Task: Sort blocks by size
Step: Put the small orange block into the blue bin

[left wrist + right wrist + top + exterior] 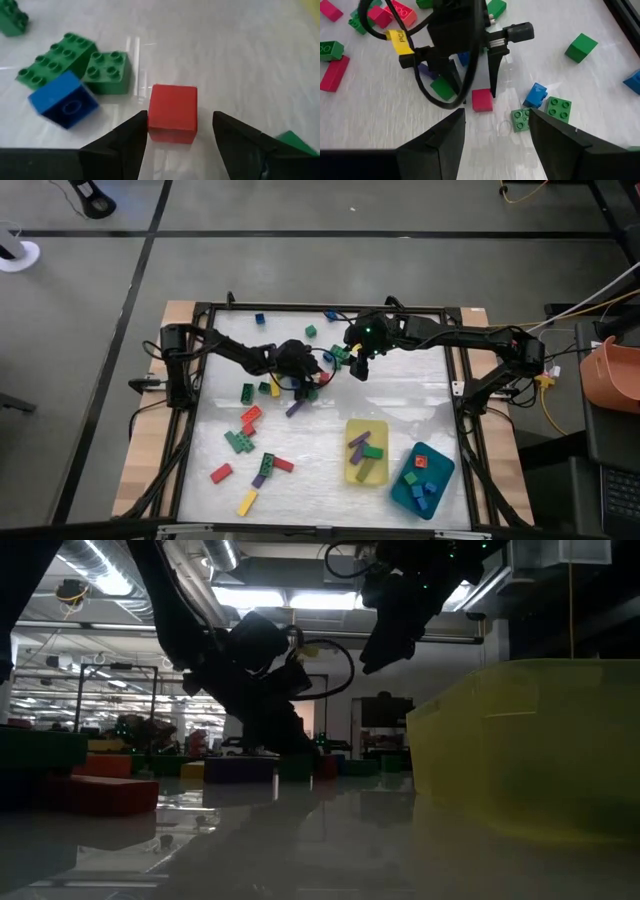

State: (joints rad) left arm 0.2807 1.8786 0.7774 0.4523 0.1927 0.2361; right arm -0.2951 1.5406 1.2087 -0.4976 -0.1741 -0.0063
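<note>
red cube | blue cube | green studded bricks | yellow tray | teal tray | black grippers: left, right | yellow cable tag

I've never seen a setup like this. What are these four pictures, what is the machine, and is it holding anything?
It is a robot with two dark arms at a table. One picture looks down from above, one looks level across the tabletop, and two come from cameras on the wrists. Coloured toy blocks lie scattered on the table; some already sit in a yellow tray and a teal tray. The left end effector is open, its fingers on either side of a small red cube, not yet gripping it. The right end effector hovers nearby, open and empty.
</note>
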